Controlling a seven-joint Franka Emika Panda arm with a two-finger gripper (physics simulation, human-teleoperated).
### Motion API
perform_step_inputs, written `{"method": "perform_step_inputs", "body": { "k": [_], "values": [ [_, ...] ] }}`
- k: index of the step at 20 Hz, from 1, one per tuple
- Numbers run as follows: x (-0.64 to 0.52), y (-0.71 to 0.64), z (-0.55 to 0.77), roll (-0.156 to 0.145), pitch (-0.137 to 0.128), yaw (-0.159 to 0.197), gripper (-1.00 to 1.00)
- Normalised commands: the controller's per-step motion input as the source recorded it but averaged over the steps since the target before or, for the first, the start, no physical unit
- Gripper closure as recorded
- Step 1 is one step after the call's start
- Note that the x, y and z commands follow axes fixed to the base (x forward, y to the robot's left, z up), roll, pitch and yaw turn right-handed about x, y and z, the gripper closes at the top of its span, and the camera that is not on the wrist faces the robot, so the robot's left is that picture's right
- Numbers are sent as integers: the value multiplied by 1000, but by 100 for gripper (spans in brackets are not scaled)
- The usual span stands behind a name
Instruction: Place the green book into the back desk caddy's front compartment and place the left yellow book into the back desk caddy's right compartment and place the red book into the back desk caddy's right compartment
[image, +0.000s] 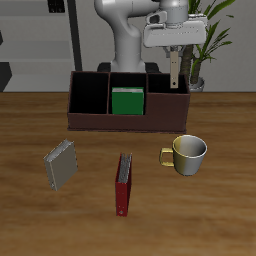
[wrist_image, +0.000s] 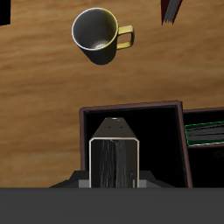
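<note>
Wooden boards make up the surface (image: 30, 130), with grey shelves and a potted plant (image: 205, 45) behind it. High over the back desk caddy (image: 128, 122) hangs the pincer (image: 176, 78), and it is pinching a book by its top edge. This looks like the left yellow book (image: 176, 72); it hangs straight down, thin edge first, so it can slide in. It sits right above the right compartment (image: 166, 100), the caddy's end part nearest the plant, which is where it belongs. From the wrist view the book (wrist_image: 115, 162) lines up over that dark open box.

Next door in the caddy, the green book (image: 127, 100) already stands in the middle compartment (image: 128, 92). That part looks done.

In front of the caddy sits a cream mug (image: 187, 153). Beside the mug, the red book (image: 123, 184) lies waiting for its turn. Farther along from it lies a grey-tan book (image: 60, 165).
</note>
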Motion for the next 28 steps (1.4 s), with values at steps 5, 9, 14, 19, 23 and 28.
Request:
{"method": "perform_step_inputs", "body": {
  "k": [5, 9, 14, 19, 23, 28],
  "values": [
    [57, -13, -97, -16, 36, 1, 100],
    [116, 46, -132, 19, 88, -13, 100],
    [113, 15, -116, -40, 19, 29, 100],
    [123, 71, -154, -40, 21, 27, 100],
    [-23, 110, -169, -54, 12, 20, 100],
    [-8, 133, -132, -5, 16, 24, 100]
  ]
}}
